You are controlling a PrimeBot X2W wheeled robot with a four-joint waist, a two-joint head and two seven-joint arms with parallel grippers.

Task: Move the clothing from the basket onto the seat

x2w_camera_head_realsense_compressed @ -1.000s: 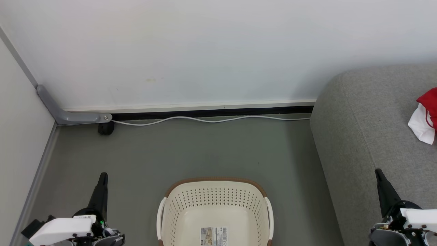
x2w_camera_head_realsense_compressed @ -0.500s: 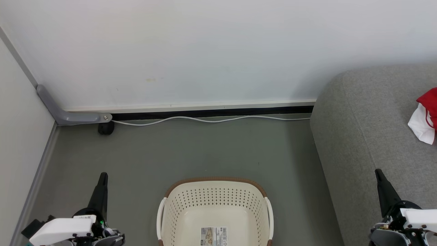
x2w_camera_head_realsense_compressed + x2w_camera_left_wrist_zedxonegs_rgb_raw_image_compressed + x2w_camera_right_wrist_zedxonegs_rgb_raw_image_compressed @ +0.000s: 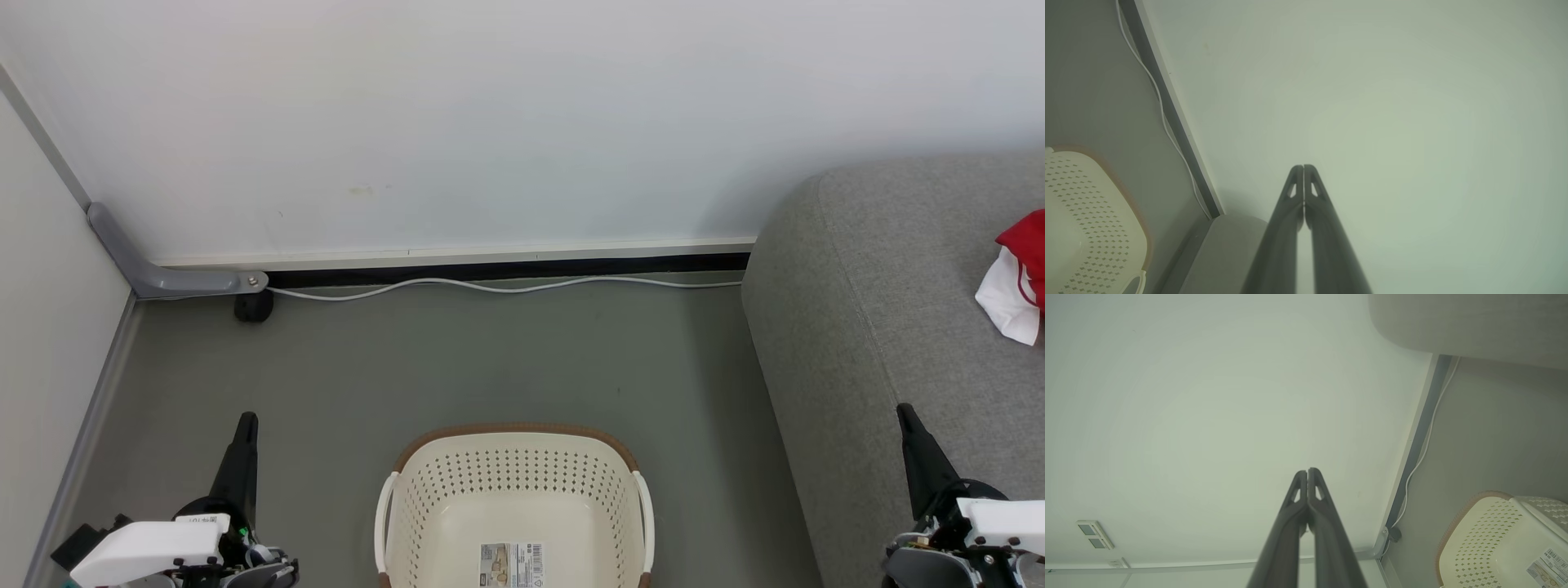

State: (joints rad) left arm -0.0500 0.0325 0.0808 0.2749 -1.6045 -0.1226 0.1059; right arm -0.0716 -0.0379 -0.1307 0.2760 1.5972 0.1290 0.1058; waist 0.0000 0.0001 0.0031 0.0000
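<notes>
The cream perforated basket [image 3: 424, 490] stands on the floor at bottom centre with nothing in it but a label sticker on its base; it also shows as the basket [image 3: 1090, 220] and the basket [image 3: 1486, 539] in the wrist views. Red and white clothing [image 3: 1019, 282] lies on the grey seat [image 3: 882, 310] at the right edge. My left gripper [image 3: 246, 420] rests shut and empty left of the basket, its fingers [image 3: 1314, 212] pressed together. My right gripper [image 3: 904, 410] is shut and empty in front of the seat, its fingers [image 3: 1318, 506] pressed together.
A white wall runs across the back, with a dark skirting gap and a white cable [image 3: 506, 286] along the floor. A grey bracket and black caster [image 3: 253, 306] sit in the left corner. A pale panel borders the left side.
</notes>
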